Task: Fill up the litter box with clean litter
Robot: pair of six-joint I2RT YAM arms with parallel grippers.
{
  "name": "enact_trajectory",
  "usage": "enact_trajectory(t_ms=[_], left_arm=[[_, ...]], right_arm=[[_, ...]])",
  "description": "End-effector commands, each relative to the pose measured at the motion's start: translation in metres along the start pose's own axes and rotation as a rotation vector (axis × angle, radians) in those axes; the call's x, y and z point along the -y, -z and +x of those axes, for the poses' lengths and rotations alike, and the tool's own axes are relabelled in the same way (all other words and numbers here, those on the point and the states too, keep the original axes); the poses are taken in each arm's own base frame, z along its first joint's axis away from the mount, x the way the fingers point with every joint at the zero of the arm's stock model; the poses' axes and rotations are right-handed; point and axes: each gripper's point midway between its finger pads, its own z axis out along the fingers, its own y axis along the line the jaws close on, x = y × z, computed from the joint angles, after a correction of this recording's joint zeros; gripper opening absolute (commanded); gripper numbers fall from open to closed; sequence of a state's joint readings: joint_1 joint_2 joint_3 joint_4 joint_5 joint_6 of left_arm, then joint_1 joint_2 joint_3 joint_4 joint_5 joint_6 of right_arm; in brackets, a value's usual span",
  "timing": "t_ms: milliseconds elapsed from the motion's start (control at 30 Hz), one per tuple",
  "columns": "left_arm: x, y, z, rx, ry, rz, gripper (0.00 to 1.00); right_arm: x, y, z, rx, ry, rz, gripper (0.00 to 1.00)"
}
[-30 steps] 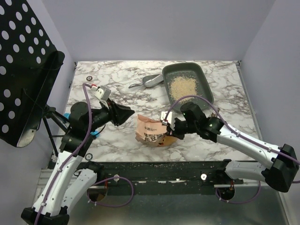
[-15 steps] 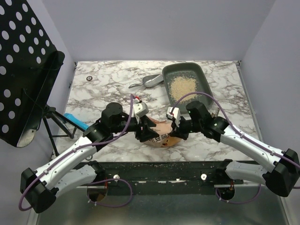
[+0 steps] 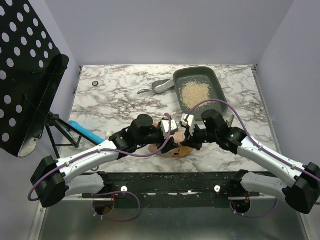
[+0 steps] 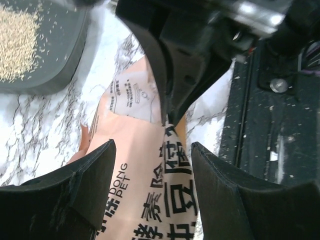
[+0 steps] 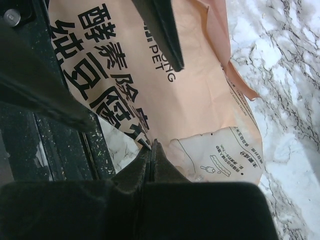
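Observation:
The dark grey litter box (image 3: 216, 85) stands at the back right, with a pale heap of clean litter (image 3: 194, 91) inside; it also shows in the left wrist view as litter box (image 4: 60, 55) and litter (image 4: 15, 45). An orange printed litter bag (image 3: 176, 148) lies near the front edge, mostly hidden under both grippers. My right gripper (image 5: 154, 145) is shut, pinching the bag (image 5: 200, 90) by a thin edge. My left gripper (image 4: 152, 150) is open, its fingers (image 4: 90, 170) standing on either side of the bag (image 4: 145, 170) without squeezing it.
A small grey scoop (image 3: 161, 87) lies left of the litter box. A blue object (image 3: 85, 131) sits at the left table edge beside a black perforated stand (image 3: 25, 75). A small ring (image 3: 95, 83) lies at the back left. A black rail (image 3: 175, 179) runs along the front edge.
My left arm has swung right from the table's left side to the bag, and its jaws have widened. The right gripper has kept its pinch on the bag.

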State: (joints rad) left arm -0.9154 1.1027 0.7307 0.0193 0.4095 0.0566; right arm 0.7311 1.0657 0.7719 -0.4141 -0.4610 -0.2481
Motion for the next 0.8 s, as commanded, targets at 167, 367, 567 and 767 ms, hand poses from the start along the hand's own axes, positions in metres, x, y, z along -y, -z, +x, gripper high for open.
enact_trajectory(t_ms=[167,367,567,767], left_arm=[[-0.025,-0.012,0.033,-0.101,-0.105,-0.114,0.70],[-0.019,0.003,0.075,-0.252,-0.103,-0.125,0.59],[-0.022,0.017,0.091,-0.326,-0.124,-0.158,0.52],[-0.020,0.024,0.096,-0.347,-0.138,-0.154,0.45]], right_arm=[[-0.002,0.009,-0.011,0.065,-0.014,0.020,0.00],[0.004,0.009,-0.010,0.057,-0.027,0.051,0.00],[0.018,0.017,-0.015,0.076,-0.047,0.132,0.00],[0.038,0.033,-0.014,0.094,-0.092,0.247,0.00]])
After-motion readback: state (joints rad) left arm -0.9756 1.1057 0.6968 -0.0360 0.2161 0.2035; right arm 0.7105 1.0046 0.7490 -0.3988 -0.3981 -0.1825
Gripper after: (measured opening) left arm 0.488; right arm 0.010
